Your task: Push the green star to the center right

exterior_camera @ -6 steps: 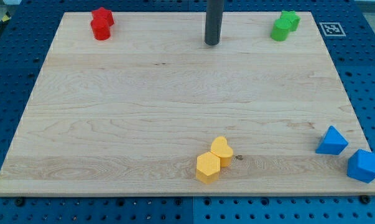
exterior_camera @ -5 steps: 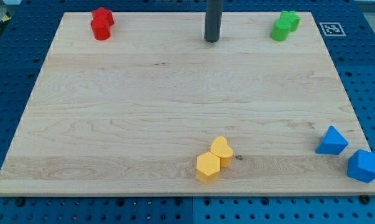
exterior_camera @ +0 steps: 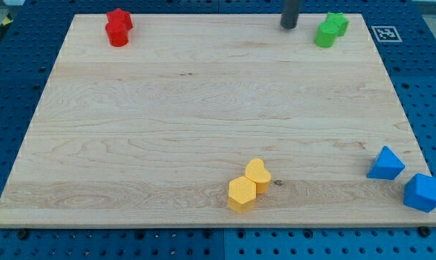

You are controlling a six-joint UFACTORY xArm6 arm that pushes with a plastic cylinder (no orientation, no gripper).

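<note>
- My tip (exterior_camera: pixel 288 27) sat near the view's top edge of the wooden board (exterior_camera: pixel 203 115), a plain dark rod with nothing to open or close, touching no block.
- The green star (exterior_camera: pixel 337 23) lay to the view's right of my tip, near it but clearly apart, in the board's top right corner.
- A second green block (exterior_camera: pixel 324 35), rounded in shape, pressed against the star on its lower left side, putting it nearer to my tip than the star, with a strip of bare wood between them.
- Far off to the view's left of my tip, the red star (exterior_camera: pixel 119 17) and a red cylinder (exterior_camera: pixel 117 34) huddled together at the top left corner, touching.
- Well below my tip, near the view's bottom edge, the yellow heart (exterior_camera: pixel 258 174) and the yellow hexagon (exterior_camera: pixel 241 193) sat touching each other.
- Down and to the view's right of my tip, far away, a blue triangular block (exterior_camera: pixel 385 164) stood beside a blue block (exterior_camera: pixel 423 191) of faceted shape at the bottom right edge, close together.
</note>
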